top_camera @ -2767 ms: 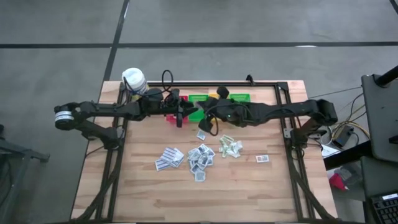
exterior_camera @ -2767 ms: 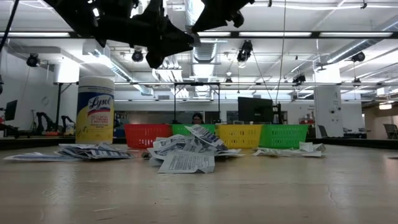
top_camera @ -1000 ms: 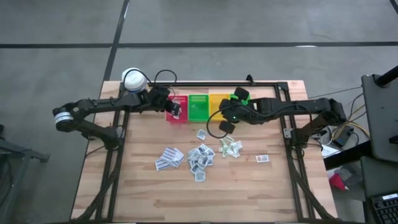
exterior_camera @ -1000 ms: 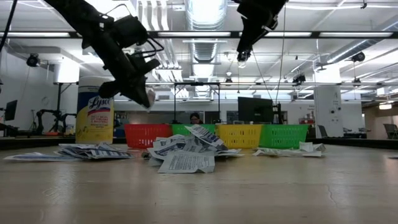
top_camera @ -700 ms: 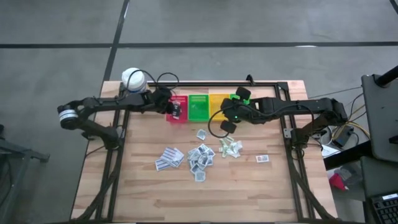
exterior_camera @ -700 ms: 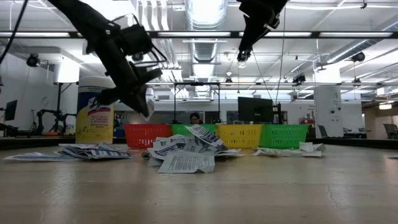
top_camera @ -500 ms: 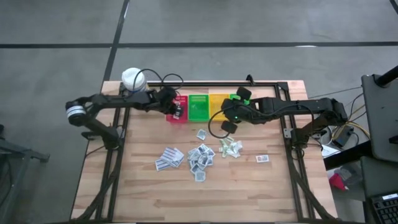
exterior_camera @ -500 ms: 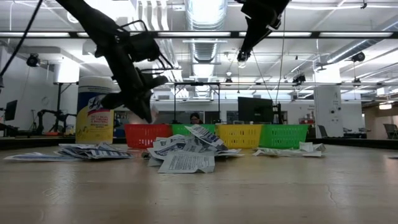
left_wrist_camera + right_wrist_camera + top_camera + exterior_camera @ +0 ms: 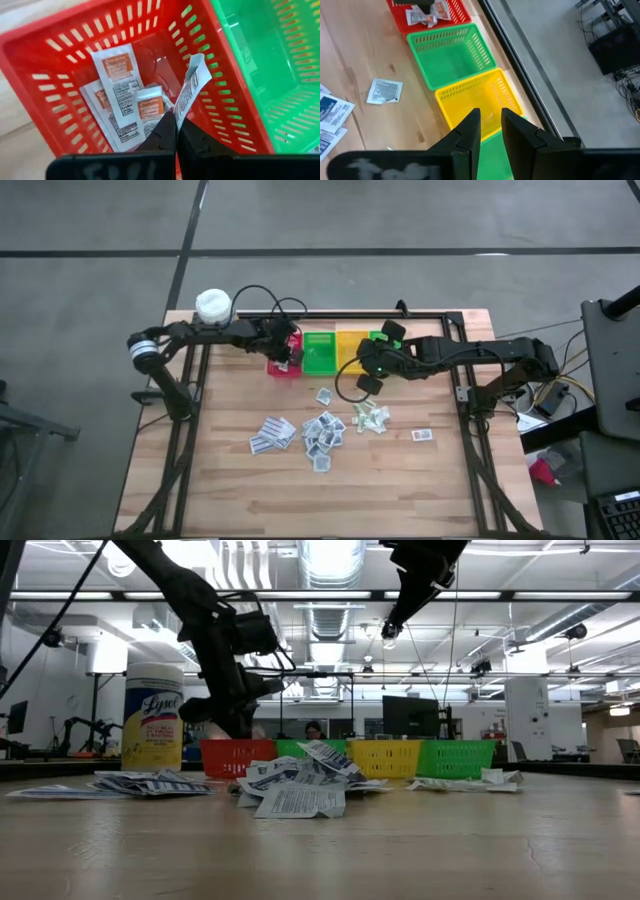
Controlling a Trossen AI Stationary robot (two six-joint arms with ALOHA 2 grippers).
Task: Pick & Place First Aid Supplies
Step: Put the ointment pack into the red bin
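The left gripper (image 9: 176, 131) hangs over the red bin (image 9: 283, 366) at the table's (image 9: 400, 480) 12 o'clock edge, its fingers (image 9: 162, 131) pinched tight on a white packet (image 9: 190, 92) that stands on edge above the bin. Three orange-labelled sachets (image 9: 120, 82) lie flat inside the red bin. The right gripper (image 9: 490, 125) hovers above the yellow bin (image 9: 480, 102), fingers partly apart and holding nothing. The green bin (image 9: 451, 55) sits between the red and yellow ones. More packets (image 9: 322, 432) lie scattered at the table's centre, with one (image 9: 422, 435) off toward 3 o'clock. A yellow wipes canister (image 9: 152, 718) stands near the red bin.
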